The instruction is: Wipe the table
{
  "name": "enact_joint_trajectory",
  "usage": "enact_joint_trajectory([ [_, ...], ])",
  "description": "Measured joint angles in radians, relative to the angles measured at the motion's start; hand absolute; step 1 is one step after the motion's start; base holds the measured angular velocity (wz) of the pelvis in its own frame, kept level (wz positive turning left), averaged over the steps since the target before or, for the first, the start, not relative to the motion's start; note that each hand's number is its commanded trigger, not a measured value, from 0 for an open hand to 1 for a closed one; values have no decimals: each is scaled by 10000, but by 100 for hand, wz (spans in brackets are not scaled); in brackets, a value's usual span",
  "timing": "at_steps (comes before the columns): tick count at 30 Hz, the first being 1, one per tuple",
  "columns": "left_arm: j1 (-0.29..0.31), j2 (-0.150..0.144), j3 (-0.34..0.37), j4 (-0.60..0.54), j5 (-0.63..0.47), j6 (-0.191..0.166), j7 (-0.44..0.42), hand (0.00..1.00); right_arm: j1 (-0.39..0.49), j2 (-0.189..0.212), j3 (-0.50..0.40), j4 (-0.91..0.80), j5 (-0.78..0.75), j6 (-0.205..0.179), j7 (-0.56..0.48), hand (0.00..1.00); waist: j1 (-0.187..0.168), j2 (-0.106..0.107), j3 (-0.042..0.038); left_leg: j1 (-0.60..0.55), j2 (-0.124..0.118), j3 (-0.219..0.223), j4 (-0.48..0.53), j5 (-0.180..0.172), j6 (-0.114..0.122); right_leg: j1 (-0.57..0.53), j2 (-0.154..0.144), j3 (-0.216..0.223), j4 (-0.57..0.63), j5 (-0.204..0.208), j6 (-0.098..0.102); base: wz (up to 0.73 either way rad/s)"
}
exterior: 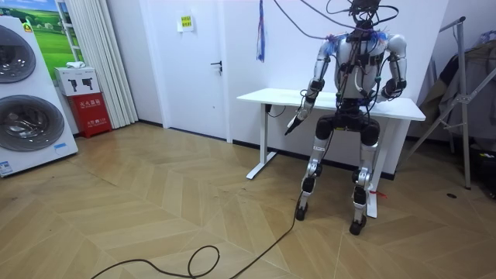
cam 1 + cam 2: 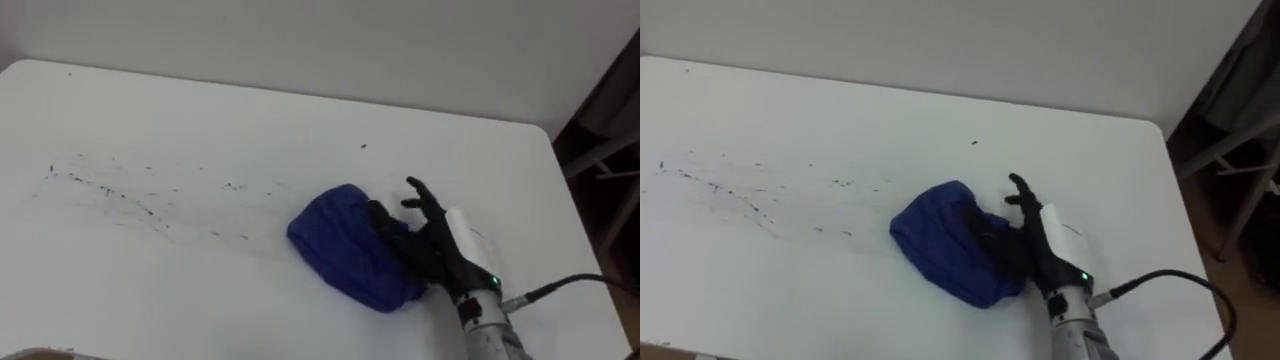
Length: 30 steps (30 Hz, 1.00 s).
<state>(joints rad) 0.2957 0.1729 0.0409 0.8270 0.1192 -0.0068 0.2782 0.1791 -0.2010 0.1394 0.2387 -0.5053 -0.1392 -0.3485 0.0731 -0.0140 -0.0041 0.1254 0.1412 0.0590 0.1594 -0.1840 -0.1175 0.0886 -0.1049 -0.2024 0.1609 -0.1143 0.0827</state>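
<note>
cloth: blue cloth [image 2: 345,245], bunched in a lump on the table, under and just left of the right hand
table: white table [image 2: 200,110], cloth sits on its right half, back from the near edge
dirt: thin dark scribble marks [image 2: 110,192] well to the left of the hand, apart from the cloth; they trail toward the cloth but stop short of it
speck: one dark speck [image 2: 363,146] beyond the hand, toward the wall side, apart from the cloth
in the way: bare tabletop between cloth and marks
right hand: right hand [image 2: 430,245] rests on its side on the cloth's right part, released, not clenched; fingers spread loosely over the folds, one lifted clear of the cloth on the far side
right arm: forearm comes in from the lower right, angled up-left across the table corner
left hand: left hand [image 1: 293,124] hangs low beside the table's front edge, off the top; open
stance: robot stands upright at the table's long side, facing the wall
around: metal rack [image 1: 465,101] past the table end on the right-hand side; white door [image 1: 198,66] well off to the left
</note>
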Motion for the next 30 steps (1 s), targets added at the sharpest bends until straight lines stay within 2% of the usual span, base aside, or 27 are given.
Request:
enact_joint_trajectory([
  [2,62,3,215,195,-2,-142,-128,0,-1,-150,-929,-16,568,-14,-12,0,-14,1,40,99,1,169,-90,-2,3,-37,-2,146,55,-6,10,-22],
  [3,65,30,504,461,7,-314,-211,0,2,-268,-1477,-105,980,-16,-17,0,-98,-65,27,100,3,218,-94,-3,4,-96,0,215,81,-10,11,-18],
  [6,220,177,837,946,6,-391,-248,0,9,-666,-2584,-576,2319,-25,-279,0,-294,-129,80,83,2,381,-134,-8,10,-239,8,392,124,-7,9,-17],
  [9,377,250,1031,944,13,-392,-309,0,5,-855,-3392,-620,3056,-24,-677,0,-446,-294,77,104,2,521,-170,-20,30,-322,18,519,166,-11,15,-13],
  [14,549,305,1599,955,19,-344,-691,0,132,-1119,-4266,-505,3060,16,-924,0,-701,-477,75,173,2,702,-235,-55,75,-419,18,619,252,-23,30,-9],
  [16,613,327,1817,956,21,-253,-743,0,205,-1318,-4616,-49,3075,52,-1091,0,-714,-517,65,223,2,767,-234,-100,88,-413,18,650,269,-26,35,-10],
  [19,815,392,1949,955,22,-58,-749,0,226,-1474,-5165,1038,3393,295,-1344,0,-930,-626,17,236,5,777,-230,-141,98,-401,18,643,270,-26,36,-1],
  [21,1026,388,1947,924,4,143,-800,0,239,-1519,-5447,1939,4195,537,-1494,0,-1131,-656,4,260,6,776,-227,-159,101,-402,18,638,299,-26,36,0],
  [25,1078,420,1986,886,27,259,-860,0,592,-1527,-5860,3367,5502,684,-1699,0,-1247,-661,-5,256,5,779,-235,-177,97,-402,19,630,297,-30,42,0],
  [29,1086,432,2222,889,-30,312,-943,0,817,-1525,-5981,6021,6801,899,-1439,0,-1393,-724,-9,257,9,737,-215,-243,112,-389,12,630,394,-45,62,0],
  [30,1085,428,2276,913,18,312,-942,0,926,-1507,-5942,6776,7195,983,-1162,0,-1411,-719,-40,246,13,724,-184,-270,110,-386,12,628,397,-47,63,0],
])
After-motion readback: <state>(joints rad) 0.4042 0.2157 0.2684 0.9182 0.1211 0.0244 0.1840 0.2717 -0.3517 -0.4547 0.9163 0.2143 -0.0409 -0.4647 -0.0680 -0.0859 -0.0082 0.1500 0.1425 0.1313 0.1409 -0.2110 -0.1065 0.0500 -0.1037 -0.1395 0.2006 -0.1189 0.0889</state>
